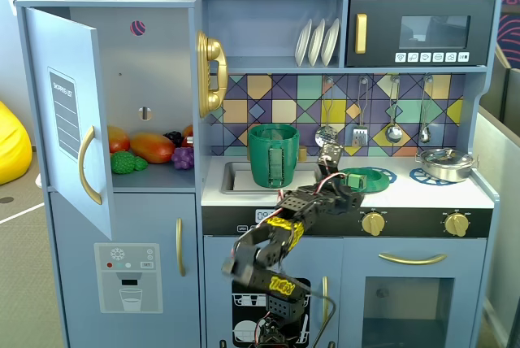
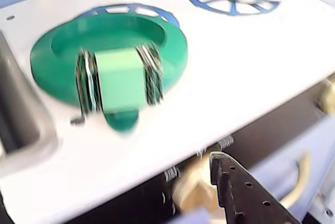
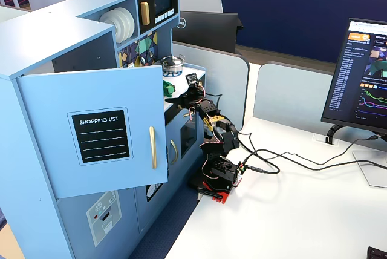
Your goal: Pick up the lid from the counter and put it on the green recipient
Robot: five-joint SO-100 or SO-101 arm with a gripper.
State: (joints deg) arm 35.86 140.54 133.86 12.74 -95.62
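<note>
**Lid on the left burner, gripper over it**

The lid point(image 1: 367, 177) lies flat on the white counter point(image 1: 422, 193) of the toy kitchen, over the left blue burner ring point(image 2: 133, 9), to the right of the sink point(image 1: 236, 176) in a fixed view. The green pot point(image 1: 273, 155) stands upright in the sink, well left of the lid, its ribbed strap facing the camera. A silver pot point(image 1: 445, 163) sits on the right burner ring. Utensils point(image 1: 393, 112) hang on the tiled back wall, white plates point(image 1: 317, 41) stand on the shelf above, and toy fruit point(image 1: 151, 148) fills the open cupboard. Two gold knobs point(image 1: 373, 222) sit below the counter edge.

The gripper point(image 1: 348, 179) hovers at the lid's near edge. In the wrist view a pale green block point(image 2: 119, 80) flanked by springs covers the lid's front, and one dark toothed finger point(image 2: 235, 187) enters from below, off the lid; I cannot tell how far the fingers are spread.

The open door point(image 3: 103, 132) reads "SHOPPING LIST". A monitor point(image 3: 366, 77) shows charts too small to read. The wrist view is blurred, but the lid's handle can be made out as the pale green block.
</note>
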